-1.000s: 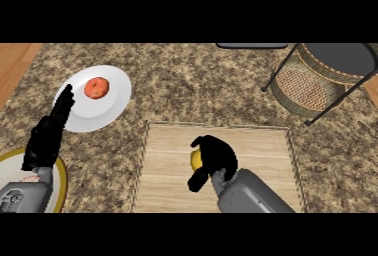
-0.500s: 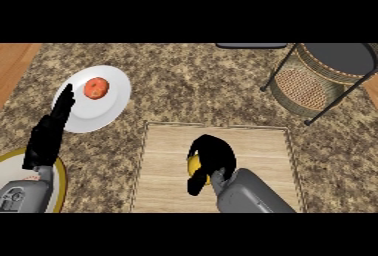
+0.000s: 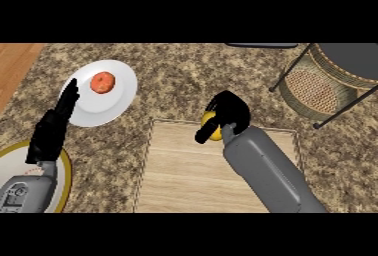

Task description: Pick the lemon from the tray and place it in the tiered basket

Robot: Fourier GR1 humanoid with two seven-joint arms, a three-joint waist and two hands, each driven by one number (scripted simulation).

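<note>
- The tray, a pale wooden board, lay nearest on the speckled counter; its visible surface carried nothing but the right forearm crossing it
- At the lower left a yellow-rimmed plate showed beneath the left forearm; no writing could be read on it
- The left hand rested at the left of the view, fingers straight and pressed together, pointing up the counter and overlapping the edge of the white plate; it held nothing
- The right hand was over the tray's far edge, fingers curled around the lemon, of which only a yellow sliver showed between fingers and thumb
- Whether the lemon was clear of the tray or touching it could not be told
- Judged risk: most of the fruit was hidden, so the hold could not be verified; a round lemon might roll out of the curl during the carry
- On the white plate sat a small orange-red fruit, apart from the work
- The tiered basket stood at the far right, well apart from the hand, with dark legs and an upper tier overhanging the woven lower one
- Judged risk: the forearm or hand could strike a leg or the upper tier on approach
- No brands, labels or legible text were found anywhere
</note>
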